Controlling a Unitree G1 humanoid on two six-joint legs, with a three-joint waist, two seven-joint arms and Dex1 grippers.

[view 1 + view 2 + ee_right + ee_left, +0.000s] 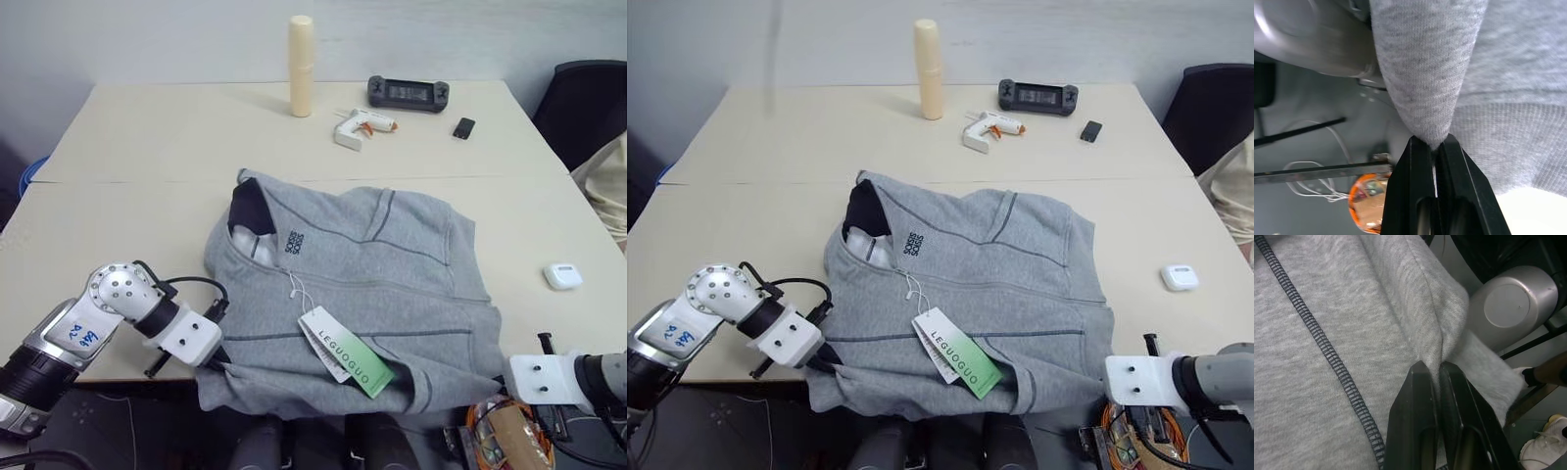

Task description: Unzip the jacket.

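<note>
The jacket (362,284), light grey fleece with a dark collar lining, lies flat across the near table, its zip line closed. A white-green hang tag (348,354) rests on its front. At the near left corner, my left gripper (1439,367) is shut on a fold of the jacket's fabric beside a dark seam line (1327,352). The same gripper (217,360) sits at the table's front edge. My right gripper (1435,142) is shut on a pinch of the jacket's hem at the near right corner, just off the table edge.
Behind the jacket stand a cream cylinder (301,66), a white glue gun (361,127), a black controller (409,93) and a small black object (463,127). A small white case (562,276) lies at the right. A dark chair (588,108) is at the far right.
</note>
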